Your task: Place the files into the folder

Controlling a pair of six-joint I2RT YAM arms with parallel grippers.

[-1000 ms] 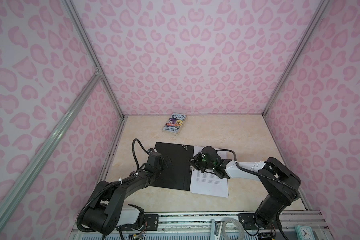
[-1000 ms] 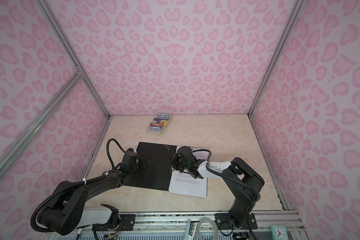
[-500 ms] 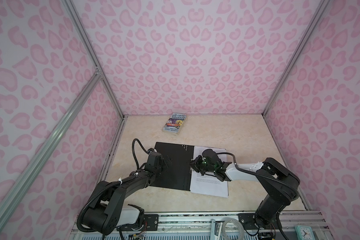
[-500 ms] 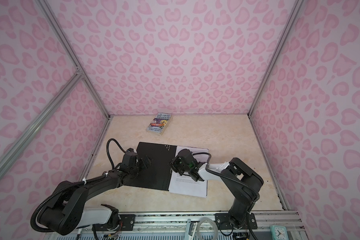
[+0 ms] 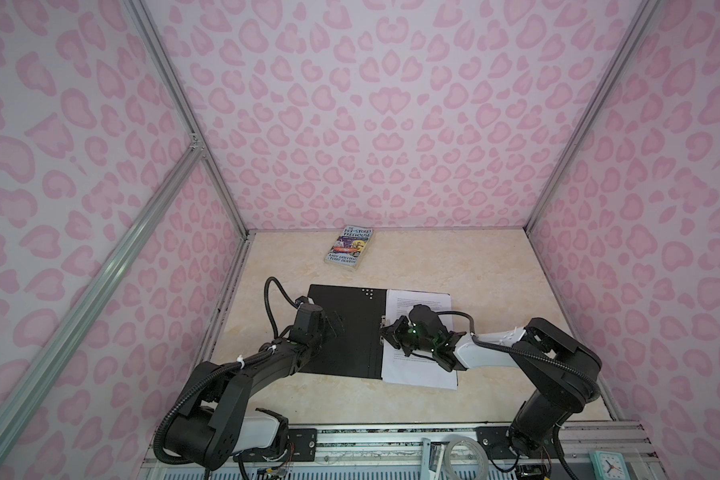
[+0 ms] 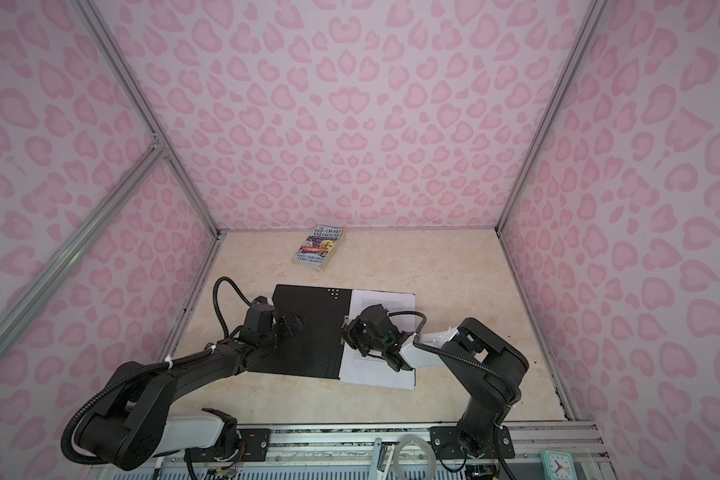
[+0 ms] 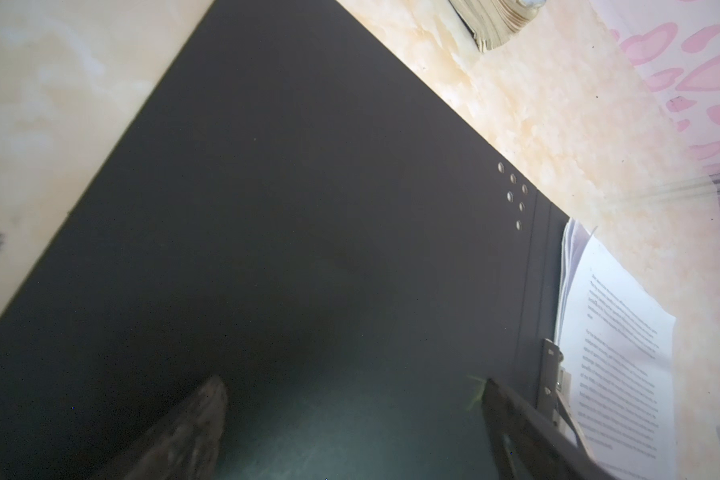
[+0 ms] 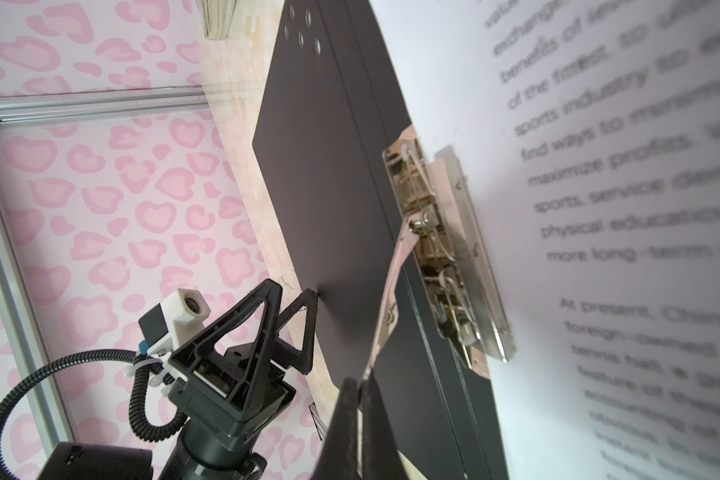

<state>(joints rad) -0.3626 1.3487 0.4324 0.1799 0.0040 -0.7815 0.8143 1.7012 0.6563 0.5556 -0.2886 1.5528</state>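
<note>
Since a second ago, your right gripper (image 5: 393, 332) has moved slightly down and toward the front at the spine, and its jaws are now closed on the clip lever (image 8: 391, 282). Your folder (image 5: 358, 353) lies open across the front middle of the desk (image 5: 474, 266), black inside up. The files rest on its right half, their edge at the metal clip (image 8: 445, 249). Your left gripper (image 5: 333, 326), jaws wide and empty, presses its fingertips (image 8: 310, 299) on the left cover, evidently pinning it while the lever is worked. Whether the sheets sit under the clip plate cannot be confirmed.
</note>
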